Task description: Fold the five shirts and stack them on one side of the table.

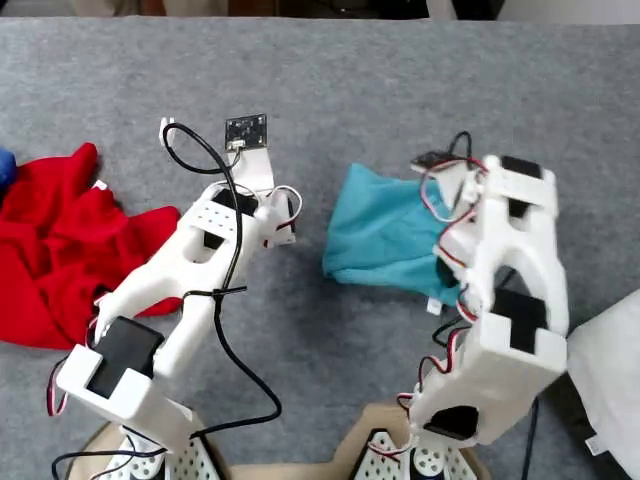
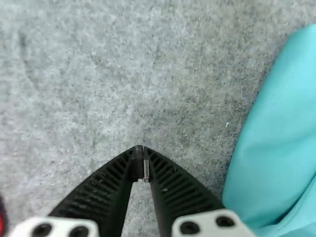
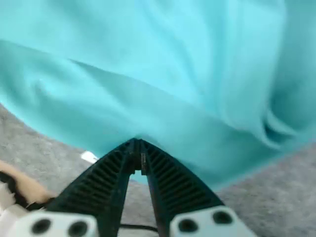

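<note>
1. Since no folded stack shows anywhere on the surface (image 1: 400, 80), I judge the task to be early: nothing finished, every visible shirt left to do.
2. The teal shirt (image 1: 385, 235) lies centre-right in the high view, bunched into a rough block (maybe half-folded, not neat), its right end hidden under the right arm.
3. The red shirt (image 1: 60, 250) sits at the left edge of the frame as a crumpled heap, well apart from the teal one and not folded.
4. A white garment (image 1: 610, 370) pokes in at the lower right edge and a blue scrap (image 1: 5, 165) at the far left edge. Both are probably more shirts, but they are cut off, so I cannot tell their state.
5. Left hand (image 2: 139, 163): clenched, tips meeting, holding nothing, over bare surface just beside the teal shirt's left edge.
6. Right hand (image 3: 138, 158): also clenched, tips together right over the teal cloth. No fabric is visible between the fingers (contact with the cloth is unclear).
7. Teal shirt's long axis: roughly left-right across the high view, dipping a little toward the lower right. I cannot tell which end is the collar or the hem.
8. Red shirt: no clear axis, since it sprawls in lobes with one lobe reaching toward the upper left.
</note>
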Controlling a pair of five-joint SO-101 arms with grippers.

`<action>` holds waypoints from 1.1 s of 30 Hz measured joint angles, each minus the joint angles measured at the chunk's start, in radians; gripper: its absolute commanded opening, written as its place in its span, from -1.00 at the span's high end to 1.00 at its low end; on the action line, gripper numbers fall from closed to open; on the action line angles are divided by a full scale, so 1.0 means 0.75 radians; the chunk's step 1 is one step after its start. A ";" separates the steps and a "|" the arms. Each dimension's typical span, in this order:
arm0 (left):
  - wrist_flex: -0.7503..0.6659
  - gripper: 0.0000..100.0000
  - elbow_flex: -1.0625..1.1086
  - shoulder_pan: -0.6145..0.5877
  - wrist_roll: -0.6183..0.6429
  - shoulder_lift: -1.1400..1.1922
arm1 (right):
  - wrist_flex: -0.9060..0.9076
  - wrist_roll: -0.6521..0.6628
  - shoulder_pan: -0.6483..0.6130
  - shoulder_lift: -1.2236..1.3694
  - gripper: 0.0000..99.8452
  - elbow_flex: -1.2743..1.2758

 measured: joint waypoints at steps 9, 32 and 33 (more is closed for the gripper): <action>0.000 0.96 0.000 0.000 0.000 0.000 | 0.119 0.025 0.055 -0.006 0.91 -0.205; 0.000 0.96 0.000 0.000 0.000 0.000 | 0.442 -0.258 -0.209 0.859 0.73 -1.438; 0.000 0.96 0.000 0.000 0.000 0.000 | 0.444 -0.262 -0.209 0.886 0.77 -1.471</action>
